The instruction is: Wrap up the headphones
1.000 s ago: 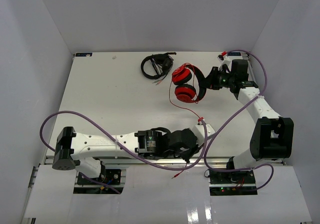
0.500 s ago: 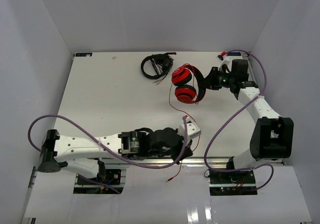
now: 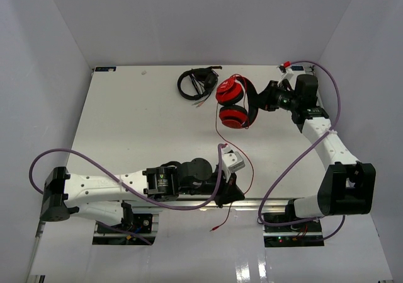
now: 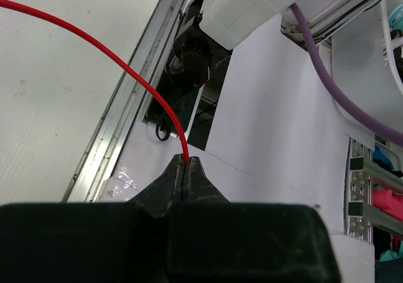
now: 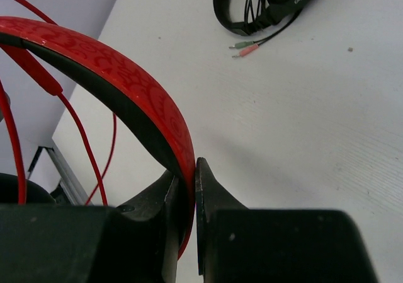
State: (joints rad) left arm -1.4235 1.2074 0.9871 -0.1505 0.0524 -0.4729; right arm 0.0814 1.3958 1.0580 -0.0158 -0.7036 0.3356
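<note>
The red headphones (image 3: pixel 232 104) with a black-lined headband hang at the table's far right, ear cups facing left. My right gripper (image 3: pixel 255 101) is shut on the headband (image 5: pixel 141 97), which passes between its fingertips in the right wrist view. The thin red cable (image 3: pixel 250 169) runs down from the ear cups, loops right and ends past the table's near edge at its plug (image 3: pixel 215 229). My left gripper (image 3: pixel 237 193) is at the near edge, shut on the red cable (image 4: pixel 126 62), which enters the closed tips (image 4: pixel 186 163).
All-black headphones (image 3: pixel 196 83) with a coiled cable lie at the far middle, left of the red ones, also in the right wrist view (image 5: pixel 264 5). Purple arm cables (image 3: pixel 283 160) loop over the near table. A metal rail (image 4: pixel 135 100) edges the table's front.
My left arm has swung left and back toward the near edge, drawing the cable with it. The right gripper has shifted the red headphones slightly farther away.
</note>
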